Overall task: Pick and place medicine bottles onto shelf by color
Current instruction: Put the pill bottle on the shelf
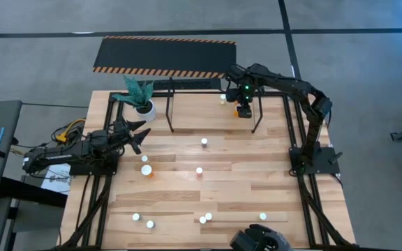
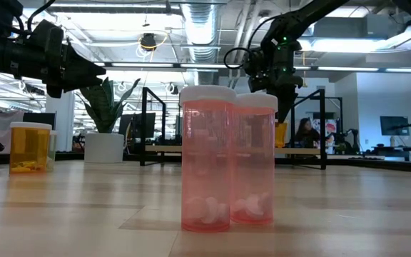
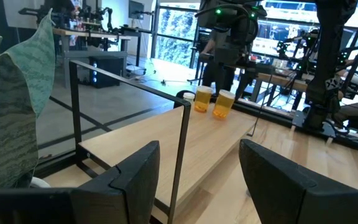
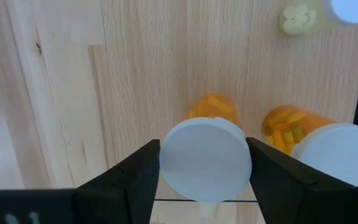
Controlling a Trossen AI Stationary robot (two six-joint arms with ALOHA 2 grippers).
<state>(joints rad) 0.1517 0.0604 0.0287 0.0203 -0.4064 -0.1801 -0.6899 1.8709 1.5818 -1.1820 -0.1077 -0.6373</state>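
Note:
The shelf (image 1: 171, 111), a low black tube frame with a wooden board, stands at the table's far side. My right gripper (image 1: 243, 103) points down over its right part, shut on an orange medicine bottle (image 4: 211, 109). A second orange bottle (image 4: 291, 124) and a pale one (image 4: 298, 18) stand close by on the board. More white-capped bottles (image 1: 199, 170) are scattered on the table. In the low view, two pink ones (image 2: 207, 160) stand up close. My left gripper (image 3: 197, 180) rests open at the table's left (image 1: 139, 136), with nothing between its fingers. My right gripper pinches the orange bottle's white cap (image 4: 169, 162) between its two fingers, one on each side of the rim. The fingers come from above, pointing down. The bottle is upright, and in the low view its bottom (image 2: 282, 145) seems to rest on the shelf board.
A white pot with a green plant (image 1: 139, 97) stands by the shelf's left end. A black mat with striped orange edges (image 1: 165, 56) lies beyond the table. A dark round device (image 1: 260, 240) sits at the near edge. An orange bottle (image 2: 29, 146) stands mid-left.

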